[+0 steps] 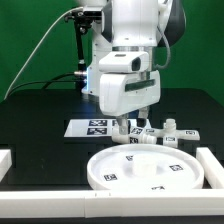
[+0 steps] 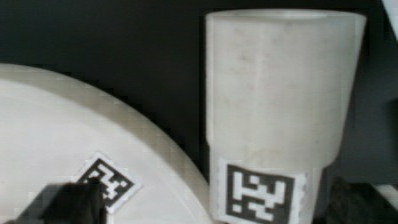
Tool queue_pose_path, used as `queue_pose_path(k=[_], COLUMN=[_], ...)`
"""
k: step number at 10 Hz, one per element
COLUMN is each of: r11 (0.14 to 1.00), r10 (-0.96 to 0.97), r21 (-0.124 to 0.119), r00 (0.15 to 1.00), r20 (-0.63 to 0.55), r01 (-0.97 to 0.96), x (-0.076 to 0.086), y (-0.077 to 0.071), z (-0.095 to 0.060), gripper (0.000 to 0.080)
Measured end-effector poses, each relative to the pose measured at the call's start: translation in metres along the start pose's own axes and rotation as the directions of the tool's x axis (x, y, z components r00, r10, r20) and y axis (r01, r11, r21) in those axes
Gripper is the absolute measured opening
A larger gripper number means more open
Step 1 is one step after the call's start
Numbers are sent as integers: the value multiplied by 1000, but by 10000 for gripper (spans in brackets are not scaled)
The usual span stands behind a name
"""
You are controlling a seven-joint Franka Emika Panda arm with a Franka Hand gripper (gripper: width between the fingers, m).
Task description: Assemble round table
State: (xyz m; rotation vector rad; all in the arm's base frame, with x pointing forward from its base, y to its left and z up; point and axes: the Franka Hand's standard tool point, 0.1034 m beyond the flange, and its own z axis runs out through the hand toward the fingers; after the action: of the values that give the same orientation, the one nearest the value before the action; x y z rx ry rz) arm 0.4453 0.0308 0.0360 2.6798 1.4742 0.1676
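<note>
The round table's top, a large white rimmed disc (image 1: 150,170) with small square tags, lies flat on the black table near the front. In the wrist view its rim (image 2: 71,130) curves past beside the leg. The short thick white cylinder leg (image 2: 276,100) carries a tag at one end and lies just behind the disc (image 1: 134,138). My gripper (image 1: 128,127) is low over the leg. In the wrist view the gripper (image 2: 214,205) is open, with its dark fingers (image 2: 63,205) either side of the leg's tagged end, not touching it.
The marker board (image 1: 93,125) lies just behind the gripper, to the exterior view's left. Small white tagged parts (image 1: 172,130) sit at the exterior view's right of the gripper. White border rails run along the front (image 1: 50,195) and the right side (image 1: 211,165).
</note>
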Motion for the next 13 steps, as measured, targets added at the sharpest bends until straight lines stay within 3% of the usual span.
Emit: queue_pose_path(k=[2,7,8,9,13], r11=[1000,1000,1000,1000,1000], r10=[-1,13,13,13,13], r21=[4,15,15,15,15], r00=[1000,1000,1000,1000,1000], r20=[-1,4,5,5,5], r01=[1,-13,-14,-14,-13], x=[3,4,4,4,4], y=[-10,-17,-17,-17,-17], z=[11,16,16,16,16], gripper=[648,649,532,331,321])
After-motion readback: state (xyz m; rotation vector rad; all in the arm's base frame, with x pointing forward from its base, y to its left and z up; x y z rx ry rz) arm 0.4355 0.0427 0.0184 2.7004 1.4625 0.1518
